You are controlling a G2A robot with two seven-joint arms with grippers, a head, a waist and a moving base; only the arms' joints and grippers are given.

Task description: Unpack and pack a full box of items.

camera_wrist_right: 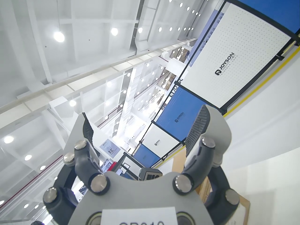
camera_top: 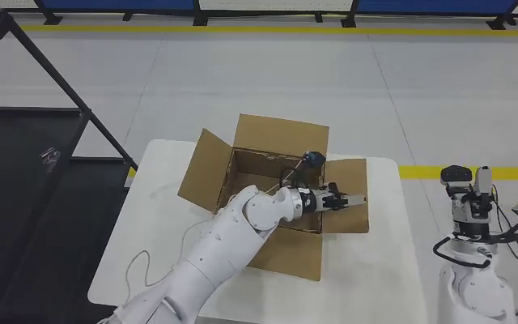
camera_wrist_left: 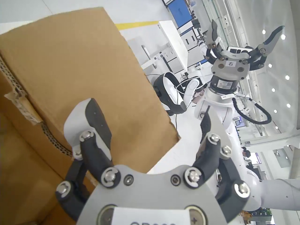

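An open cardboard box [camera_top: 271, 253] stands in the middle of the white table [camera_top: 158, 231], all its flaps folded outward. My left arm lies across the box's opening and hides most of the inside. My left gripper [camera_top: 354, 200] is over the box's right flap [camera_top: 354, 174], open and holding nothing. In the left wrist view the left gripper [camera_wrist_left: 148, 108] has its fingers spread beside the brown flap [camera_wrist_left: 77, 71]. My right gripper [camera_top: 471, 172] is off the table's right side, raised and pointing upward, open and empty [camera_wrist_left: 247, 25] [camera_wrist_right: 144, 112].
A black metal frame [camera_top: 57, 89] and a dark platform stand left of the table. Bare tabletop lies left and right of the box. A yellow floor line [camera_top: 421, 171] runs behind the table, and blue panels [camera_top: 121, 4] line the far wall.
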